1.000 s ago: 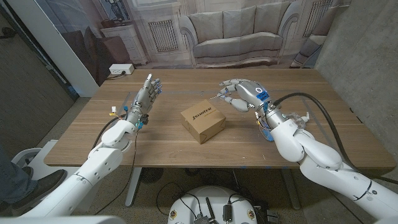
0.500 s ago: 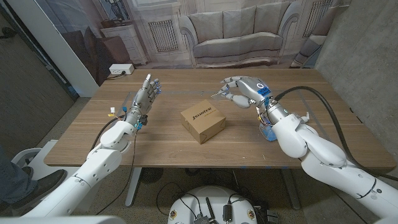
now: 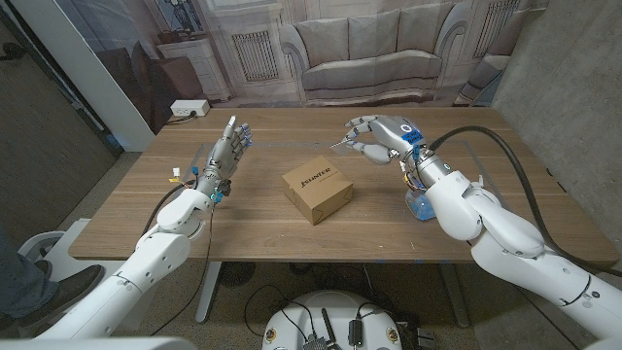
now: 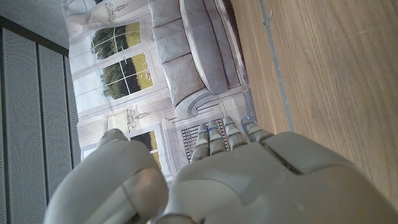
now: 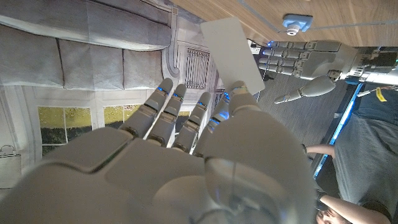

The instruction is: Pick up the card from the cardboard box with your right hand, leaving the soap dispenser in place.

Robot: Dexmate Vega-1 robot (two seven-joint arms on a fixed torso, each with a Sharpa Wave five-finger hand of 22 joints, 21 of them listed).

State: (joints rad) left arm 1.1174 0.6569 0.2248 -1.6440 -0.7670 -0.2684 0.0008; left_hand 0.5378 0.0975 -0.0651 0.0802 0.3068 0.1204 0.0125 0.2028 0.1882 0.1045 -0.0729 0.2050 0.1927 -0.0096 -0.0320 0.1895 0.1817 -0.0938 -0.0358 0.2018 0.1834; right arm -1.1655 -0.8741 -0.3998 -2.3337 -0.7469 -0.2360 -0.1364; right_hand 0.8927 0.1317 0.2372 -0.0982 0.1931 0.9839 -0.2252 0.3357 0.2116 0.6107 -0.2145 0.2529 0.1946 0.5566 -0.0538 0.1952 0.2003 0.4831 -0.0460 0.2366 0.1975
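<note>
Right wrist view: right hand fingers pinch card (long axis along fingers); left hand fingers apart.

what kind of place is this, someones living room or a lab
Most likely a lab or test room dressed up as a home. The sofa and windows look like a printed backdrop, beside a bare concrete wall, and a wooden table stands in front.
</note>
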